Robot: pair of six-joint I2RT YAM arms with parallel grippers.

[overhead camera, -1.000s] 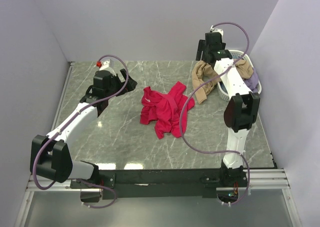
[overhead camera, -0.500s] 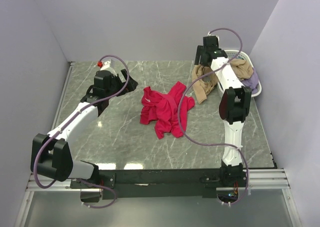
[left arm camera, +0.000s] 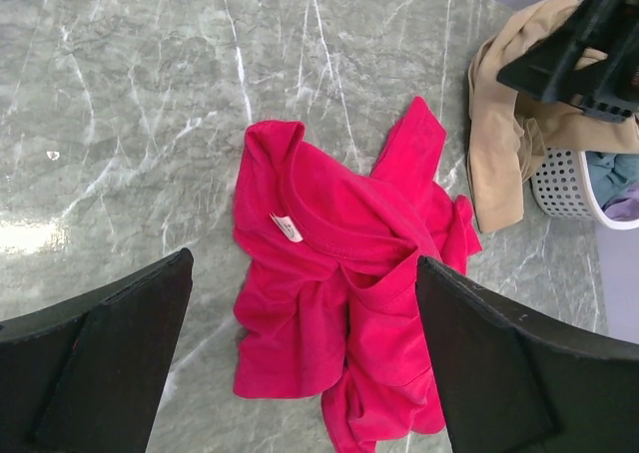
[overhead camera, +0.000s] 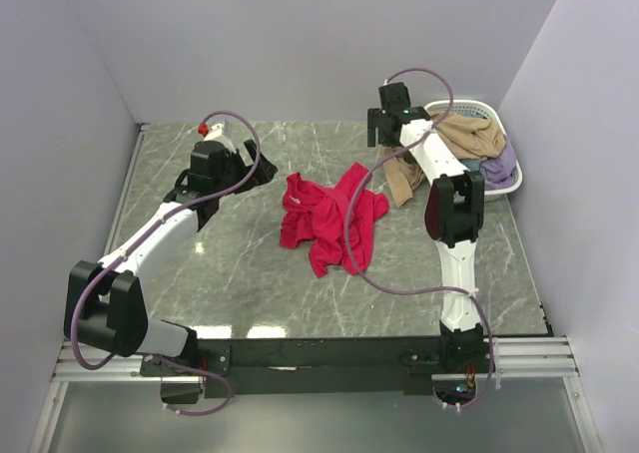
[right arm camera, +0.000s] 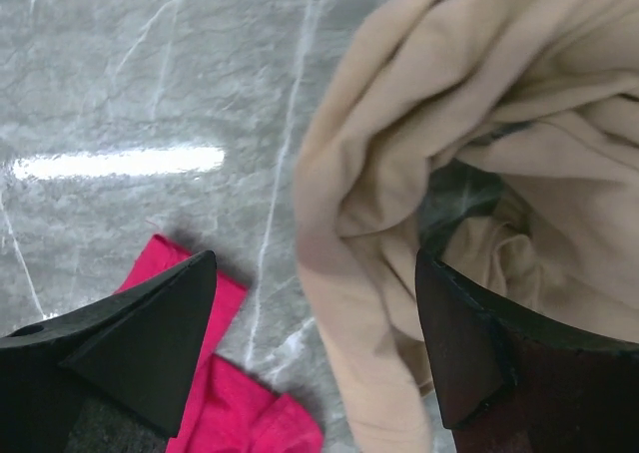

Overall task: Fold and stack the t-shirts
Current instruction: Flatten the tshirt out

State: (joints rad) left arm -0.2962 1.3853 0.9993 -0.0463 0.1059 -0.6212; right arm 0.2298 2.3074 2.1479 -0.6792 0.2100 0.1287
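Since a second ago my right arm has come down lower over the tan shirt by the basket, shifting only slightly left; the left arm and the cloth lie as they did.

Right claw (overhead camera: 381, 137): spread wide, pinching nothing, poised over the tan shirt (overhead camera: 404, 172). In the wrist view, the right claw (right arm camera: 315, 258) frames a thick tan fold (right arm camera: 399, 164) and a red corner at near left.

Left claw (overhead camera: 262, 170): also spread wide and empty, at far left of the table. In its own view, the left claw (left arm camera: 305, 263) looks between the jaws onto the red shirt (left arm camera: 339, 303).

Red shirt (overhead camera: 329, 219): crumpled in a heap at mid-table, touching neither claw, with one sleeve reaching toward the tan shirt. The tan shirt hangs over the basket's left rim onto the table, at far right; lilac and blue cloth lie inside.

Handling, as I judge it: light, limp, not fragile. It will sag and drag on the stone, and a pinch may catch several layers. The best hold looks like the neckband or the shoulder seams on either side of it, one claw to each, to lift and spread the cloth flat.

Writing: a small white label (left arm camera: 287, 227) sits at the red neckband, too small to read. I see no brand elsewhere.
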